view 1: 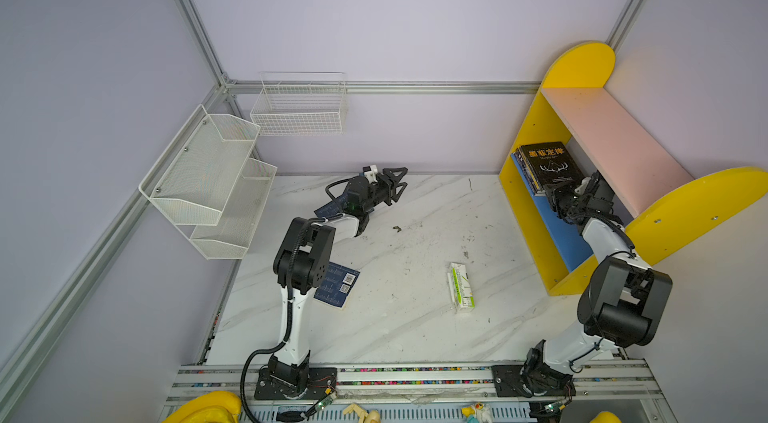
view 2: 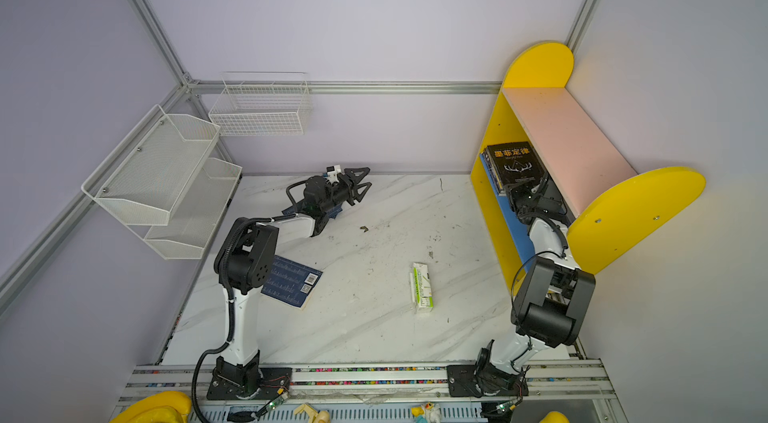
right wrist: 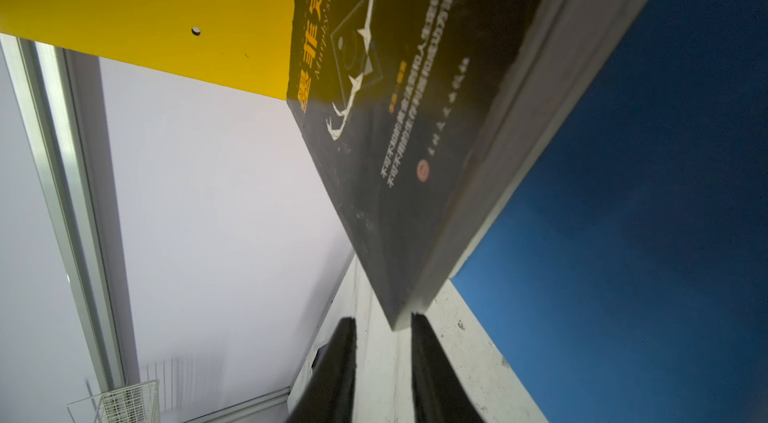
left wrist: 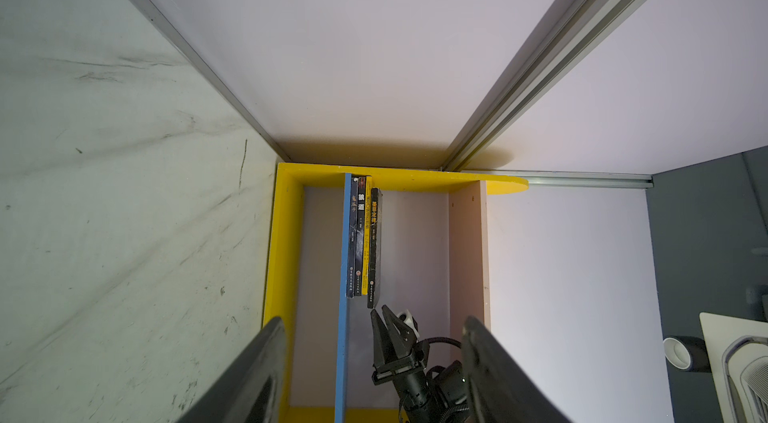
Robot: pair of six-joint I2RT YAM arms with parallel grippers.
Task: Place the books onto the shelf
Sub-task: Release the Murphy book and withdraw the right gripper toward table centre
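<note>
Four books (left wrist: 361, 234) on the shelf (left wrist: 286, 234), two more on the table (view 1: 415, 234).
Fingers (right wrist: 432, 358) of the right gripper (right wrist: 384, 325) sit narrowly apart, the black book (right wrist: 415, 109) cornering right at their tips. The left gripper (view 1: 400, 184) holds its fingers wide, empty; one navy book (view 1: 330, 209) lies under its wrist, a second navy book (view 1: 338, 286) nearer the arm's base.

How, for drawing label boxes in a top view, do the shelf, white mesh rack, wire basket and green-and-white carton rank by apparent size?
Largest to smallest in a top view:
1. shelf
2. white mesh rack
3. wire basket
4. carton, clearly smallest
Rack and basket seem mounted above the table, nearer the camera, which may flatter them.
</note>
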